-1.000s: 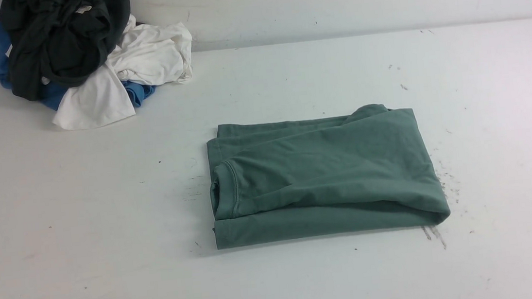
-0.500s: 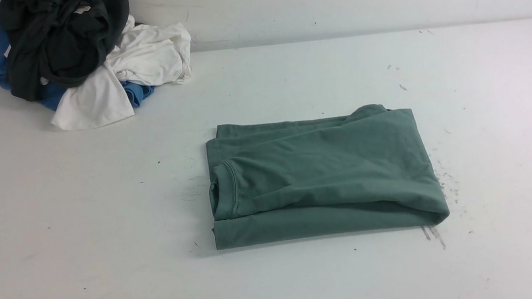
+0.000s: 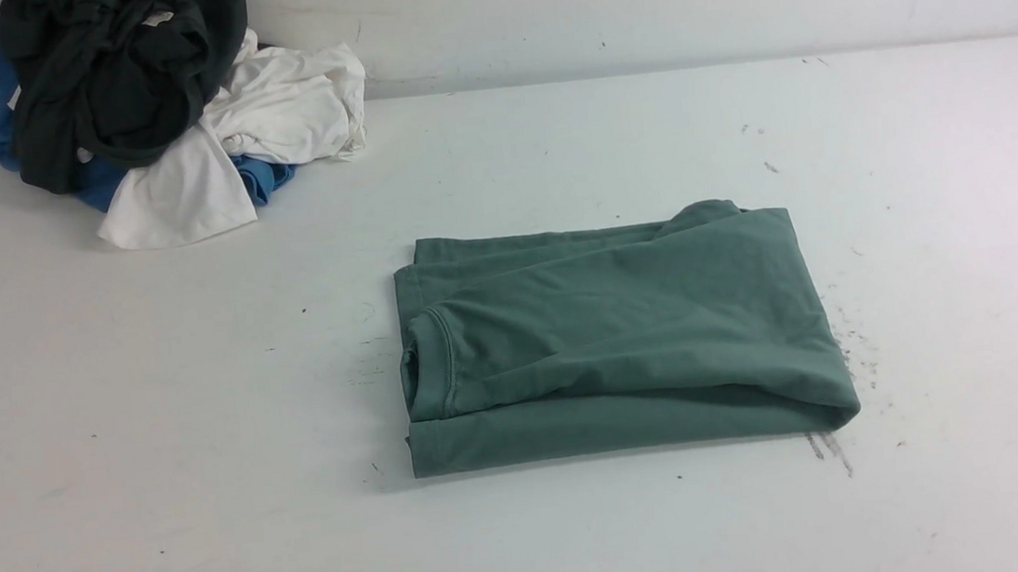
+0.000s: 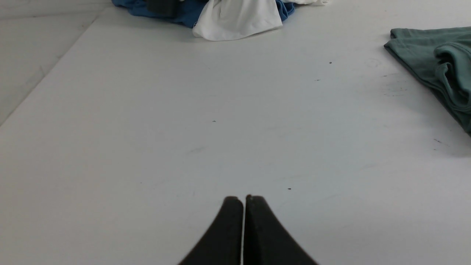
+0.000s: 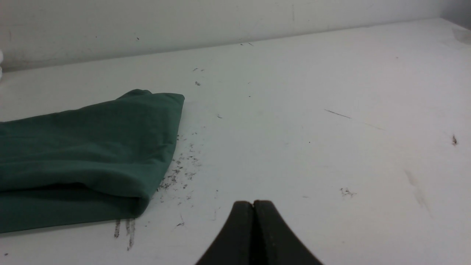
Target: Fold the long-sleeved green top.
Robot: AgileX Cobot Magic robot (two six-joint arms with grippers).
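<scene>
- White scuffed tabletop (image 3: 590, 549) carries the sage-green cotton long-sleeved top (image 3: 617, 341), folded into a rectangle near its middle.
- Left gripper (image 4: 243, 198) and right gripper (image 5: 254, 203) hover apart from it, fingers pressed together, empty.
- Black, white and blue garments (image 3: 147, 115) are heaped at the far left.

The long-sleeved top (image 3: 617, 341) lies mid-table (image 3: 114, 455); a clothes pile (image 3: 147, 115) sits far left.

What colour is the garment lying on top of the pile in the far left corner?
Black, or very dark charcoal; the front view shows it best.
</scene>
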